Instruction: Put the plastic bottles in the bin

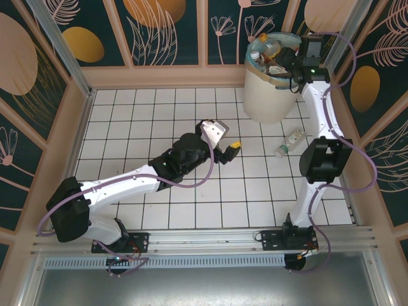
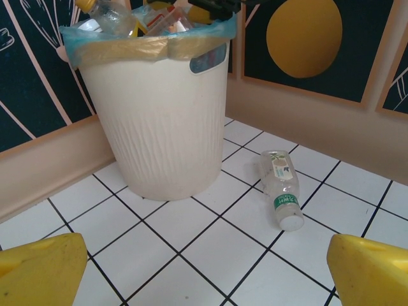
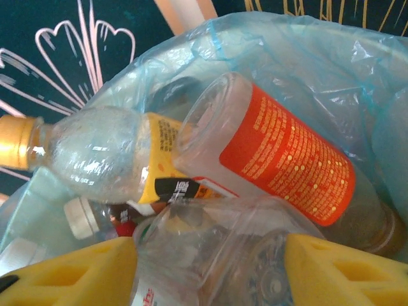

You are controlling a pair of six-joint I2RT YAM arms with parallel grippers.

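Left wrist: left gripper [image 2: 204, 274] spread wide, empty. Beyond it, lone bottle [image 2: 282, 189] lies on tiles [image 2: 210, 248] near bin [image 2: 159, 127].
Right wrist: right gripper [image 3: 210, 271] straddles clear bottle [image 3: 204, 242] atop pile [image 3: 280, 159] in bin; gripped or freed, cannot tell.
Top: bin nearly full, lone bottle to go.

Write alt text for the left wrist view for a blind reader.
A cream-white bin, lined with a blue bag and heaped with bottles, stands on white tiles; one green-labelled bottle lies beside it. The left gripper is open, yellow fingertips wide apart.
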